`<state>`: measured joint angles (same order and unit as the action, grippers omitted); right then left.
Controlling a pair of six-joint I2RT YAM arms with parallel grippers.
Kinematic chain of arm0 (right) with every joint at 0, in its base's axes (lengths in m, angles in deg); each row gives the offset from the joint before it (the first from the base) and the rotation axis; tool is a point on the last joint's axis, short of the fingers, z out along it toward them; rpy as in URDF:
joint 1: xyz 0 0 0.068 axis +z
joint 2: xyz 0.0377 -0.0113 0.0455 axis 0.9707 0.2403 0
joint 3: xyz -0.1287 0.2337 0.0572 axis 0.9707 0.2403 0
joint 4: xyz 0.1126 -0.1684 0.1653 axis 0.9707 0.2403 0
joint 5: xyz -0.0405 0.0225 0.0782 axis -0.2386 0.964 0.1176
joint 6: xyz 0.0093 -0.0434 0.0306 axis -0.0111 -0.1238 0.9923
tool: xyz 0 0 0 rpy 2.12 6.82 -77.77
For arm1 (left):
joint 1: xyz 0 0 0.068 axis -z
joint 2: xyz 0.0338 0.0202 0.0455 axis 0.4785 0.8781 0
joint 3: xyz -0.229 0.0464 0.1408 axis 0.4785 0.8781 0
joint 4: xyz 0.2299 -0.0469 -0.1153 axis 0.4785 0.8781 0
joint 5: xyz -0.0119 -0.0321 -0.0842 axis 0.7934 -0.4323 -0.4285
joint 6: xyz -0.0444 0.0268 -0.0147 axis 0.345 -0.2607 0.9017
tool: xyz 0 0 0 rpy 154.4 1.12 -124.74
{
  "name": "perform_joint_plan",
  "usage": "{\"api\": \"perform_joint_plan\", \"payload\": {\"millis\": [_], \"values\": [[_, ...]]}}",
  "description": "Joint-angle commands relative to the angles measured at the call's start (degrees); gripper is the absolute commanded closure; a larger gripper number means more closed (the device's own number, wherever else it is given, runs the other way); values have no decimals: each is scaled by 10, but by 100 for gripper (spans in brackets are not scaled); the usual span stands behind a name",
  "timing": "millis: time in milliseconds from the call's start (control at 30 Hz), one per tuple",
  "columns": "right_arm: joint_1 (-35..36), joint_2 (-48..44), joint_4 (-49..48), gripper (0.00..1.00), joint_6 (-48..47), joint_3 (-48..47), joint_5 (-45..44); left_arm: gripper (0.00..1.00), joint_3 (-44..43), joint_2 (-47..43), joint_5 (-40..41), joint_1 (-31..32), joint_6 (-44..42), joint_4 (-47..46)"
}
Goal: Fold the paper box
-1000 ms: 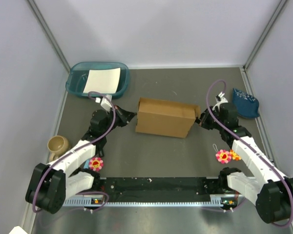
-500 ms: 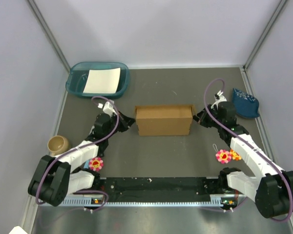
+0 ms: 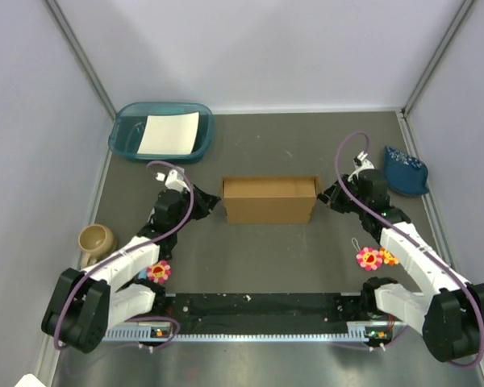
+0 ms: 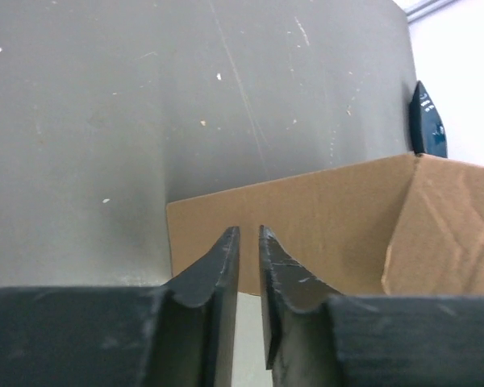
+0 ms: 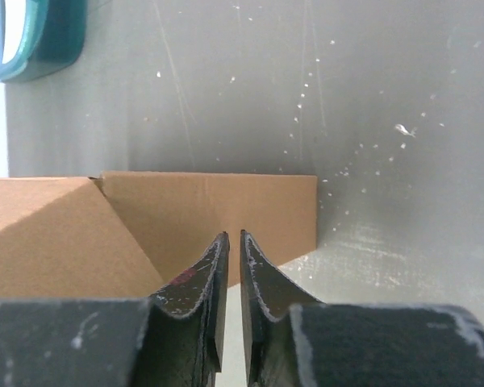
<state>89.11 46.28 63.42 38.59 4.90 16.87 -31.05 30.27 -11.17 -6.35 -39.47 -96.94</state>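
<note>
The paper box (image 3: 269,200) is a brown cardboard box, open at the top, lying square to the table edge in the middle of the table. My left gripper (image 3: 212,203) is at the box's left end, jaws nearly closed with nothing between them. In the left wrist view its tips (image 4: 247,231) point at the box's end wall (image 4: 323,218). My right gripper (image 3: 327,197) is at the box's right end, jaws also nearly closed and empty. In the right wrist view its tips (image 5: 229,235) point at the box's end wall (image 5: 226,210).
A teal tray (image 3: 125,133) holding a white paper sheet (image 3: 168,132) stands at the back left. A dark blue object (image 3: 405,171) lies at the right. A tan mug (image 3: 95,239) stands at the left. Flower toys (image 3: 158,270) (image 3: 369,259) lie near each arm.
The box has turned from a skewed pose to square with the table edge. Both grippers have shifted slightly and stay at its two ends.
</note>
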Motion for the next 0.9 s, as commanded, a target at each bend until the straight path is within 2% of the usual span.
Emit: {"api": "perform_joint_plan", "payload": {"millis": [0, 67, 133, 267, 367, 467, 667, 867], "values": [[-8, -26, 64, 85, -15, -25, -55, 74, -32, -13, 45, 3, -16, 42], [-13, -37, 92, 77, -13, -44, -79, 61, -40, -18, 64, 3, -17, 76], [-16, -47, 138, 73, -19, -70, -121, 57, -49, -24, 101, 3, -17, 94], [-17, -84, 193, 70, -46, -114, -190, 49, -61, -64, 187, 3, -5, 163], [-15, -149, 174, 66, -73, -118, -157, 43, -67, -111, 252, 2, -1, 222], [-4, -176, 170, 55, -106, -130, -126, 32, -78, -148, 298, 0, -2, 273], [33, -163, 184, 52, -181, -154, -60, 29, -124, -171, 323, -8, -26, 339], [73, -135, 201, 53, -216, -154, -72, 28, -147, -218, 293, -11, -56, 362]]}}
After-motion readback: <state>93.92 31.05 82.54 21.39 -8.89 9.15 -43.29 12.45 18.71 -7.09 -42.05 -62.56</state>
